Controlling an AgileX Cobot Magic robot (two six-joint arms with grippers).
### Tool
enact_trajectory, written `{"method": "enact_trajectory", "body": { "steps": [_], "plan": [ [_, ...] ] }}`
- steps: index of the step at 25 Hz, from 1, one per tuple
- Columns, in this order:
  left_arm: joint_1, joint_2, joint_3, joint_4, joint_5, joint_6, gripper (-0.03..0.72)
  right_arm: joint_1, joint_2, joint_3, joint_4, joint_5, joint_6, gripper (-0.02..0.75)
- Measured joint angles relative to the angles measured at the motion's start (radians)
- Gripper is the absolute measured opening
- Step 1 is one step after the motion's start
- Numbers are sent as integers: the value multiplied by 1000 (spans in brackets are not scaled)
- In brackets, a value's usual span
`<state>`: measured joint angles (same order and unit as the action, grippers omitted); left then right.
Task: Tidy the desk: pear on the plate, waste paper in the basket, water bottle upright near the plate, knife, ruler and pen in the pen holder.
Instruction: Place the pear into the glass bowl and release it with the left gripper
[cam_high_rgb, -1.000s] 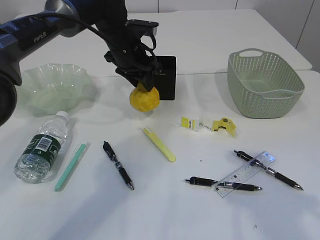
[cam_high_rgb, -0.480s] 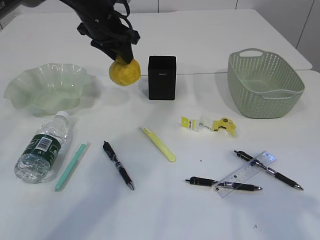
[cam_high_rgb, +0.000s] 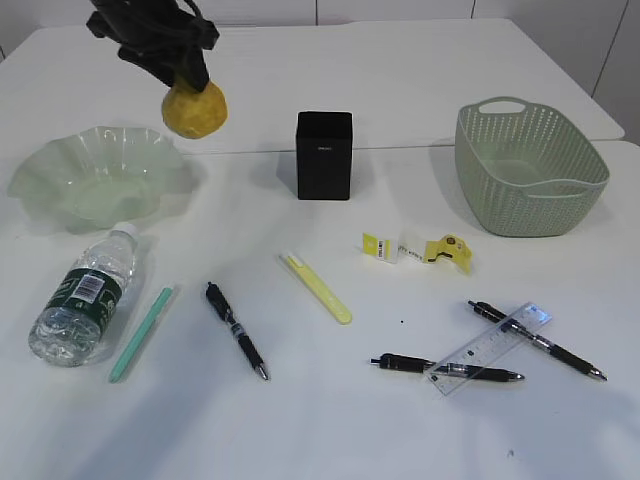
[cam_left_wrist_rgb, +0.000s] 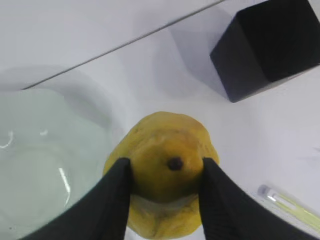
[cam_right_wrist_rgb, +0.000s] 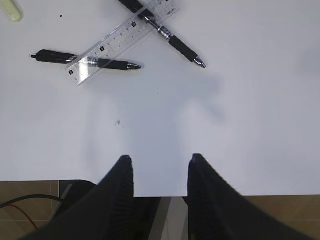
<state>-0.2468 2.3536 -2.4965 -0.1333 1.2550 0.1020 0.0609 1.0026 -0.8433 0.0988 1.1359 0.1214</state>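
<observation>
My left gripper (cam_high_rgb: 180, 72) is shut on the yellow pear (cam_high_rgb: 195, 109), which hangs in the air just right of the wavy pale-green plate (cam_high_rgb: 95, 180). In the left wrist view both black fingers (cam_left_wrist_rgb: 115, 200) clamp the pear (cam_left_wrist_rgb: 165, 145), with the plate (cam_left_wrist_rgb: 35, 165) at the left and the black pen holder (cam_left_wrist_rgb: 270, 45) at the upper right. The water bottle (cam_high_rgb: 85, 295) lies on its side. Waste paper (cam_high_rgb: 420, 248) sits mid-desk, left of the basket (cam_high_rgb: 528, 170). My right gripper (cam_right_wrist_rgb: 159, 160) hangs open and empty over the desk's front edge, near the ruler (cam_right_wrist_rgb: 122, 40).
The ruler (cam_high_rgb: 490, 348) lies across two black pens (cam_high_rgb: 445, 368); a third pen (cam_high_rgb: 237, 330) lies front centre. A yellow flat tool (cam_high_rgb: 318, 288) and a green stick (cam_high_rgb: 140, 333) lie nearby; I cannot tell which is the knife.
The left gripper has carried the pear up and to the left, from in front of the pen holder to beside the plate. Nothing else has moved.
</observation>
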Motion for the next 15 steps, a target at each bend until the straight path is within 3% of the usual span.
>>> {"method": "enact_trajectory", "body": {
  "steps": [15],
  "plan": [
    [208,-8,0,-10,2,0,290,0,0,0,0,0,0,303]
  ]
}}
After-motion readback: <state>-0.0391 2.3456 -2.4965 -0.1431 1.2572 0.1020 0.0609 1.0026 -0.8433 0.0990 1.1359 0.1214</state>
